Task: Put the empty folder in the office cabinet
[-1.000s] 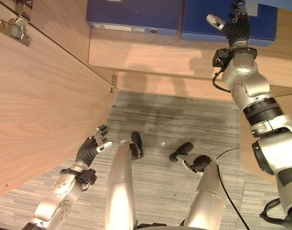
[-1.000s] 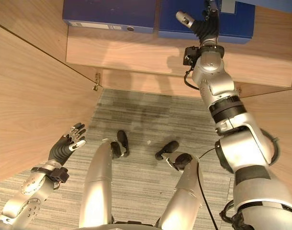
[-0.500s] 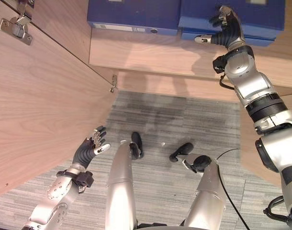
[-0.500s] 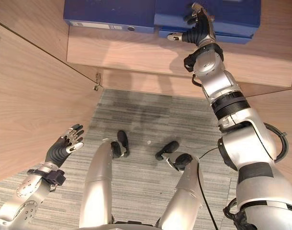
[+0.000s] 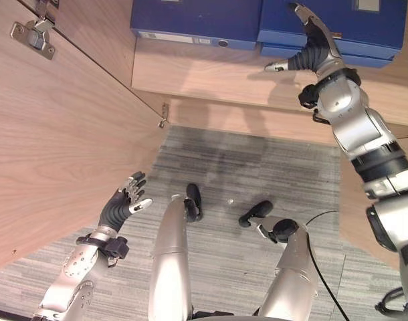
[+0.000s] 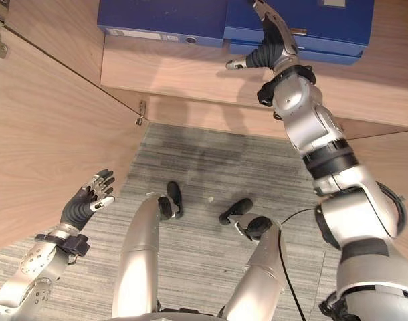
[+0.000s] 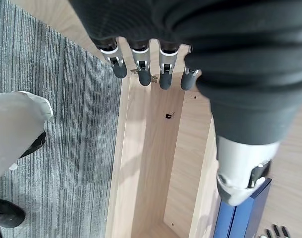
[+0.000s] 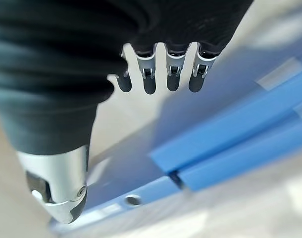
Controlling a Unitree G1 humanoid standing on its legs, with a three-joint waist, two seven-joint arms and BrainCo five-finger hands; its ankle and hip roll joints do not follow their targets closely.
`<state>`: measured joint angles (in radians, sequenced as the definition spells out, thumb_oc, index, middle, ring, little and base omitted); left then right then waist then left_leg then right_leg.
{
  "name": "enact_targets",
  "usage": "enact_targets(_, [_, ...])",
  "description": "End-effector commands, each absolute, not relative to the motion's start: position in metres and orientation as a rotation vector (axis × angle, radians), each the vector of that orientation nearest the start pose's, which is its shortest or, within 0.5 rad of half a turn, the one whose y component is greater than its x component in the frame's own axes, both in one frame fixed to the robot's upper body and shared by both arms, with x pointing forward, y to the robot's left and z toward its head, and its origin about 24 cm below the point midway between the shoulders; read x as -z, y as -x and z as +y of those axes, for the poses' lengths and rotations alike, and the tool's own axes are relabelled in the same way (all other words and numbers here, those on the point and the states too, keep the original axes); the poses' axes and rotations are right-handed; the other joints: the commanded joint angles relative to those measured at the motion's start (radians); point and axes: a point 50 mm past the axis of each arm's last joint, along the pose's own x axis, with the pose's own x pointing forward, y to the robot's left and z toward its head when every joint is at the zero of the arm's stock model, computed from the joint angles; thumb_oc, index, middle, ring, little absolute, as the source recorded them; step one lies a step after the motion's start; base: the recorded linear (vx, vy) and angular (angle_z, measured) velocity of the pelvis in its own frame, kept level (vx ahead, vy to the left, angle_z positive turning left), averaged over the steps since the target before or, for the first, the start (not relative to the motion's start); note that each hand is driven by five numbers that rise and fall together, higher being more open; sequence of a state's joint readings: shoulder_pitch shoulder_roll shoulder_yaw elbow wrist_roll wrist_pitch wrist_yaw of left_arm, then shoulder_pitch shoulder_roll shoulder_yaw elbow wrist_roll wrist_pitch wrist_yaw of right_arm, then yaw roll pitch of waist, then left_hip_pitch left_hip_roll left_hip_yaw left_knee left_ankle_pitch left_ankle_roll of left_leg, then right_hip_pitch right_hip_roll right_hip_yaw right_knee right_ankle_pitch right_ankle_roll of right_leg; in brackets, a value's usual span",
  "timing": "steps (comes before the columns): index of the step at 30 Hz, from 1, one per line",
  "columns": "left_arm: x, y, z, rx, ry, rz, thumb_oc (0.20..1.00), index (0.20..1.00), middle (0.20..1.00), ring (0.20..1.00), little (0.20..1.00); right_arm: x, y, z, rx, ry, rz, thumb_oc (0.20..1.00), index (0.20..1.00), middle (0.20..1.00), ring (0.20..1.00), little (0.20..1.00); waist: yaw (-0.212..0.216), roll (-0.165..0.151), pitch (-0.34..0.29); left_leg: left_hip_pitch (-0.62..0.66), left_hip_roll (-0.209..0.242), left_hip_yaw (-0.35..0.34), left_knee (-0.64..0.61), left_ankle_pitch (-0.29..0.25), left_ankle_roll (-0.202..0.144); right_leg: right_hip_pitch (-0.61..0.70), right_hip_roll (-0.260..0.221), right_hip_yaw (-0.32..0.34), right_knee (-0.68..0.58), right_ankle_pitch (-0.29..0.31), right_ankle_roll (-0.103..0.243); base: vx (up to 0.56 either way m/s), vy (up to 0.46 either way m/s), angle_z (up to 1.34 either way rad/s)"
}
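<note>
Two blue folders lie stacked at the right of the cabinet shelf (image 5: 211, 73), the upper folder (image 5: 364, 20) on the lower folder (image 5: 364, 57). A third blue folder (image 5: 197, 23) lies to their left. My right hand (image 5: 316, 57) reaches up to the stack, open, fingers (image 8: 150, 74) straight over the upper folder's near left corner and thumb pointing left. Whether they touch it I cannot tell. My left hand (image 5: 120, 208) hangs low by the open door, open and holding nothing, its fingers (image 7: 141, 69) straight.
The open wooden cabinet door (image 5: 57, 134) stands along the left, with a metal hinge (image 5: 33, 35) near its top. Another wooden panel (image 5: 354, 214) rises on the right. Grey striped carpet (image 5: 257, 160) lies below the shelf, between the two.
A second blue folder now lies on the right-hand one. My right hand has come back from the folder's far part to its near corner and turned. The left hand has hardly moved.
</note>
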<state>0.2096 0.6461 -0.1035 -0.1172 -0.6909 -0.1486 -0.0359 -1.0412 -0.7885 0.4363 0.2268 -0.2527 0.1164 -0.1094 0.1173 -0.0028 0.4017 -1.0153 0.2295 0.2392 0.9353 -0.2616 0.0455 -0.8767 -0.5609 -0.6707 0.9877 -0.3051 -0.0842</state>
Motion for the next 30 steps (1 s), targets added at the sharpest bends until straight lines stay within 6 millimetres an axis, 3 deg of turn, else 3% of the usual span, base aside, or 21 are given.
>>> enact_targets(1, [-0.063, -0.2, 0.243, 0.113, 0.029, 0.007, 1.0, 1.0, 1.0, 1.0, 1.0, -0.327, -0.338, -0.183, 0.211, 1.249, -0.743, 1.0, 1.0, 1.0, 1.0, 1.0, -0.009, 0.001, -0.019, -0.009, 0.019, -0.063, -0.058, -0.027, -0.111, 0.087, -0.06, 0.075, -0.023, -0.04, 0.194, 0.0, 0.0, 0.0])
enact_targets(7, [-0.062, -0.202, 0.239, 0.084, 0.016, 0.002, 1.0, 1.0, 1.0, 1.0, 1.0, -0.322, -0.311, -0.212, 0.531, 1.285, -0.758, 1.0, 1.0, 1.0, 1.0, 1.0, -0.031, -0.002, -0.036, 0.0, 0.02, -0.063, -0.063, -0.029, -0.109, 0.09, -0.06, 0.08, -0.029, -0.034, 0.202, 0.0, 0.0, 0.0])
enact_targets(12, [-0.065, -0.205, 0.236, 0.121, -0.005, 0.003, 1.0, 1.0, 1.0, 1.0, 1.0, -0.294, -0.303, -0.207, 0.513, 1.16, -0.745, 1.0, 1.0, 1.0, 1.0, 1.0, -0.055, -0.015, -0.055, 0.064, 0.009, -0.054, -0.103, -0.016, -0.104, 0.137, -0.036, 0.092, -0.074, -0.012, 0.21, 0.0, 0.004, -0.02])
enact_targets(13, [-0.066, -0.205, 0.234, 0.146, -0.003, -0.001, 1.0, 1.0, 1.0, 1.0, 1.0, -0.272, -0.308, -0.206, 0.451, 1.145, -0.683, 1.0, 1.0, 1.0, 1.0, 1.0, -0.061, -0.022, -0.066, 0.11, 0.007, -0.048, -0.12, -0.013, -0.1, 0.166, -0.025, 0.102, -0.093, -0.005, 0.212, 0.02, 0.022, -0.14])
enact_targets(17, [-0.063, -0.205, 0.23, 0.182, 0.013, 0.005, 1.0, 1.0, 1.0, 1.0, 1.0, -0.224, -0.316, -0.208, 0.31, 1.135, -0.514, 1.0, 1.0, 1.0, 1.0, 1.0, -0.069, -0.03, -0.085, 0.202, -0.001, -0.043, -0.145, -0.014, -0.095, 0.24, 0.003, 0.114, -0.131, 0.009, 0.219, 0.01, 0.005, -0.1])
enact_targets(18, [-0.062, -0.204, 0.23, 0.184, 0.014, 0.009, 1.0, 1.0, 1.0, 1.0, 1.0, -0.223, -0.316, -0.208, 0.309, 1.135, -0.511, 1.0, 1.0, 1.0, 1.0, 1.0, -0.067, -0.029, -0.081, 0.215, -0.001, -0.041, -0.152, -0.013, -0.095, 0.253, 0.005, 0.113, -0.139, 0.012, 0.22, 0.0, 0.008, -0.13])
enact_targets(20, [-0.058, -0.204, 0.227, 0.205, 0.016, 0.024, 1.0, 1.0, 1.0, 1.0, 1.0, -0.193, -0.321, -0.209, 0.223, 1.086, -0.396, 1.0, 1.0, 1.0, 1.0, 1.0, -0.068, -0.031, -0.089, 0.276, -0.009, -0.037, -0.184, -0.008, -0.093, 0.304, 0.031, 0.116, -0.181, 0.03, 0.231, 0.0, 0.015, -0.15])
enact_targets(21, [-0.058, -0.204, 0.227, 0.206, 0.017, 0.026, 1.0, 1.0, 1.0, 1.0, 1.0, -0.192, -0.321, -0.21, 0.222, 1.085, -0.394, 1.0, 1.0, 1.0, 1.0, 1.0, -0.067, -0.031, -0.086, 0.286, -0.009, -0.035, -0.191, -0.006, -0.093, 0.314, 0.034, 0.115, -0.189, 0.035, 0.232, -0.01, 0.032, -0.19])
enact_targets(23, [-0.043, -0.205, 0.226, 0.227, 0.005, 0.092, 1.0, 1.0, 1.0, 1.0, 1.0, -0.136, -0.328, -0.213, 0.068, 1.029, -0.17, 1.0, 1.0, 1.0, 1.0, 1.0, -0.078, -0.038, -0.104, 0.443, -0.032, -0.009, -0.332, 0.044, -0.098, 0.456, 0.097, 0.119, -0.351, 0.114, 0.256, -0.01, 0.051, -0.17])
enact_targets(24, [-0.042, -0.205, 0.226, 0.227, 0.007, 0.092, 1.0, 1.0, 1.0, 1.0, 1.0, -0.135, -0.329, -0.213, 0.066, 1.028, -0.17, 1.0, 1.0, 1.0, 1.0, 1.0, -0.077, -0.037, -0.093, 0.469, -0.035, -0.004, -0.355, 0.054, -0.098, 0.478, 0.103, 0.117, -0.373, 0.127, 0.258, 0.01, 0.129, -0.31])
enact_targets(25, [-0.024, -0.204, 0.229, 0.204, 0.013, 0.167, 1.0, 1.0, 1.0, 1.0, 1.0, -0.101, -0.325, -0.212, -0.029, 0.92, -0.04, 1.0, 1.0, 1.0, 1.0, 1.0, -0.096, -0.037, -0.134, 0.592, -0.062, 0.018, -0.515, 0.109, -0.089, 0.575, 0.149, 0.113, -0.541, 0.208, 0.273, 0.01, 0.102, -0.36])
enact_targets(27, [-0.017, -0.203, 0.23, 0.192, 0.014, 0.197, 1.0, 1.0, 1.0, 1.0, 1.0, -0.091, -0.322, -0.21, -0.064, 0.88, -0.005, 1.0, 1.0, 1.0, 1.0, 1.0, -0.101, -0.034, -0.151, 0.642, -0.076, 0.027, -0.581, 0.13, -0.087, 0.615, 0.165, 0.103, -0.612, 0.242, 0.281, 0.03, 0.122, -0.48])
enact_targets(30, [0.004, -0.2, 0.229, 0.179, 0.035, 0.278, 1.0, 1.0, 1.0, 1.0, 1.0, -0.058, -0.31, -0.213, -0.09, 0.663, 0.107, 1.0, 1.0, 1.0, 1.0, 1.0, -0.125, -0.02, -0.212, 0.776, -0.129, 0.063, -0.784, 0.196, -0.09, 0.706, 0.198, 0.085, -0.801, 0.36, 0.313, 0.03, 0.141, -0.38])
